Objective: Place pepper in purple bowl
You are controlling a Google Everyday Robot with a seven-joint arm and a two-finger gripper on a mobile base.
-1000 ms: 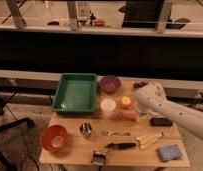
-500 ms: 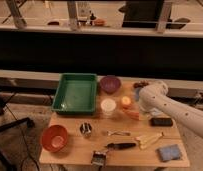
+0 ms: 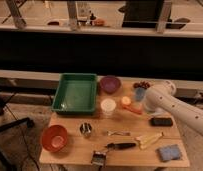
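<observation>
We log the pepper (image 3: pixel 133 108) held up off the counter (image 3: pixel 145 152), just right of the white cup (image 3: pixel 108 106) and beside a small round orange object (image 3: pixel 126 101). The purple bowl (image 3: pixel 110 84) sits beyond, next to the green tray (image 3: pixel 75 93). The gripper (image 3: pixel 143 105) is at the pepper's right end; we cannot tell how the jaws stand. We judge the pepper light, firm, smooth-skinned, best gripped mid-length. The path to the bowl looks open.

gripper (image 3: pixel 141 103) shifted slightly right, lifting the pepper (image 3: pixel 132 108), arm following
</observation>
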